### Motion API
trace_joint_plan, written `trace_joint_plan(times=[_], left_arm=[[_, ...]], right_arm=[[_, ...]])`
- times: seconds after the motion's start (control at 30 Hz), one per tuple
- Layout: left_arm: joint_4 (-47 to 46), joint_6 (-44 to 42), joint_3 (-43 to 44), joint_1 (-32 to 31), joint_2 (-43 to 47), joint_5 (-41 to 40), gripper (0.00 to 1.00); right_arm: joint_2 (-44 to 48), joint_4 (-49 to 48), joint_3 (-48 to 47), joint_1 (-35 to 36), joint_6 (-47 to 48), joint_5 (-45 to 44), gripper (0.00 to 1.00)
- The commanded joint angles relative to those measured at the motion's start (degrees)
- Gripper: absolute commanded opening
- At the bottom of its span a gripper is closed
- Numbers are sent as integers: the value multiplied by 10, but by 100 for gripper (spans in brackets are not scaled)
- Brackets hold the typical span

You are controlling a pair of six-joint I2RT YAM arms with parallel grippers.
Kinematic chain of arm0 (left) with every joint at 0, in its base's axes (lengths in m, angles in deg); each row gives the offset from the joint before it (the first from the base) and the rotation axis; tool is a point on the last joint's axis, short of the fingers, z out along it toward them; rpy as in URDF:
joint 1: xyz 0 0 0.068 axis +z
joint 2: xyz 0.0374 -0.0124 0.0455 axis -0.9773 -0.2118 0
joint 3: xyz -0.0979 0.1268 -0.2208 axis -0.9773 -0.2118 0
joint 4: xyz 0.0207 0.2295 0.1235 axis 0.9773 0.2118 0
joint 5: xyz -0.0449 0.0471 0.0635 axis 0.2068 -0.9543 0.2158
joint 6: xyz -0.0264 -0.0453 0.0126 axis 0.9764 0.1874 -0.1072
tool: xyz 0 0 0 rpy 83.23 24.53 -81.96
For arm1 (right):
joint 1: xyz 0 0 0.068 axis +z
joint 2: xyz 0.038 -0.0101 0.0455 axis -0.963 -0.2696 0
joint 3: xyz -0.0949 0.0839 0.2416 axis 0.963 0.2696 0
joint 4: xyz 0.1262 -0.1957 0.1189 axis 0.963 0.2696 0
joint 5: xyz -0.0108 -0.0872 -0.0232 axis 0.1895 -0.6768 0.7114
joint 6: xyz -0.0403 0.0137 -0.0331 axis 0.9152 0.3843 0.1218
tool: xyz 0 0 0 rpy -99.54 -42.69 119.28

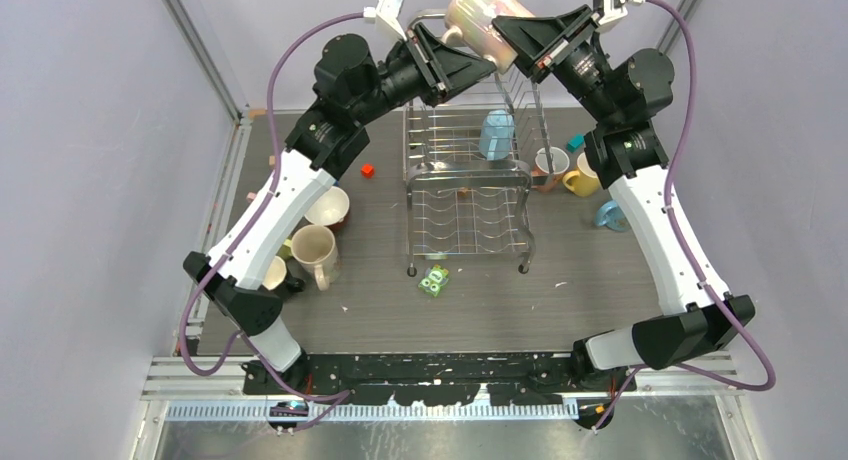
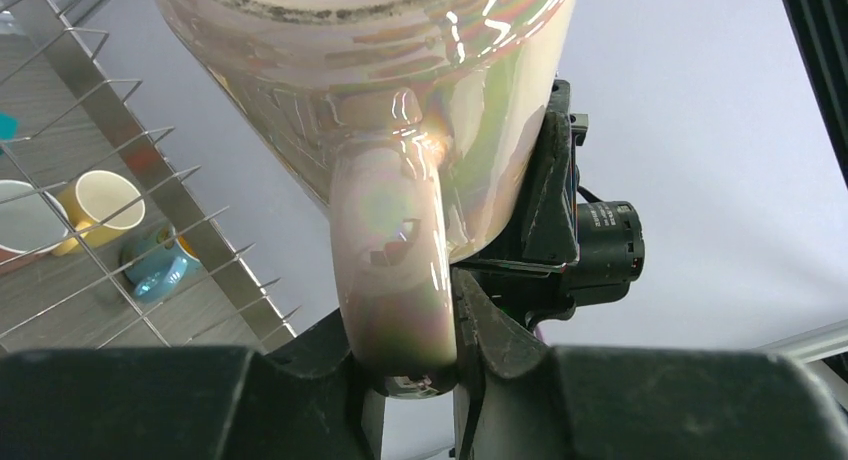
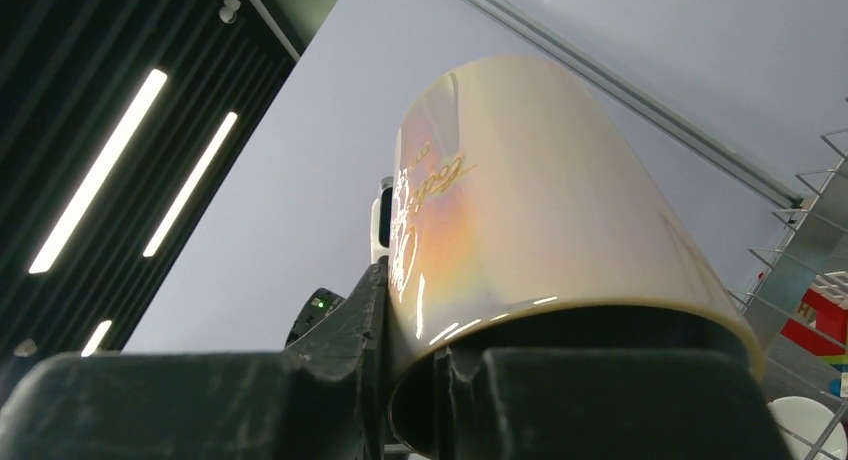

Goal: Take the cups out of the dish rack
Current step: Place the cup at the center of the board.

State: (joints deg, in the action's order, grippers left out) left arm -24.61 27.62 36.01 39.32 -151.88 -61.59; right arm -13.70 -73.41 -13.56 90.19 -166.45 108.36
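Observation:
A pearly cream cup (image 1: pixel 480 18) is held tilted in the air above the back of the dish rack (image 1: pixel 465 195), between both arms. My left gripper (image 1: pixel 478 62) is shut on its handle (image 2: pixel 395 270), which fills the gap between the fingers. My right gripper (image 1: pixel 510 42) is shut on the cup's rim (image 3: pixel 560 310), one finger outside the wall and one inside the mouth. In the left wrist view the cup (image 2: pixel 400 80) looms close above the left gripper (image 2: pixel 405 352). The right wrist view shows the cup's side (image 3: pixel 540 200) over the right gripper (image 3: pixel 415 355). A light blue cup (image 1: pixel 495 135) stands in the rack's upper tier.
Left of the rack stand a cream mug (image 1: pixel 315 252), a dark-rimmed mug (image 1: pixel 330 208) and a yellowish mug (image 1: pixel 272 272). To the right are a yellow mug (image 1: pixel 582 177), a white-lined mug (image 1: pixel 550 162) and a blue mug (image 1: pixel 610 216). A green packet (image 1: pixel 434 280) and a red block (image 1: pixel 368 170) lie on the table.

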Motion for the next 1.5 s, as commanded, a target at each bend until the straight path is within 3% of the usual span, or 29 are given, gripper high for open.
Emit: trace_joint_plan(times=[0.0, 0.13, 0.43, 0.67, 1.07, 1.47], left_arm=[[-77, -46, -1, -3, 43, 20, 25], [-66, -62, -8, -2, 50, 23, 55], [-27, -124, -40, -2, 86, 6, 99], [20, -179, -26, -2, 100, -5, 100], [54, -244, -61, 5, 150, -34, 100], [73, -274, -78, 10, 173, -40, 100]], right_arm=[[-1, -36, -14, 9, -3, 2, 1], [-3, -30, -33, 9, 6, -5, 1], [-6, 94, -144, 9, 78, -31, 1], [8, 211, -192, 9, 159, -81, 1], [69, 388, -243, 9, 326, -254, 1], [94, 522, -281, 9, 431, -428, 1]])
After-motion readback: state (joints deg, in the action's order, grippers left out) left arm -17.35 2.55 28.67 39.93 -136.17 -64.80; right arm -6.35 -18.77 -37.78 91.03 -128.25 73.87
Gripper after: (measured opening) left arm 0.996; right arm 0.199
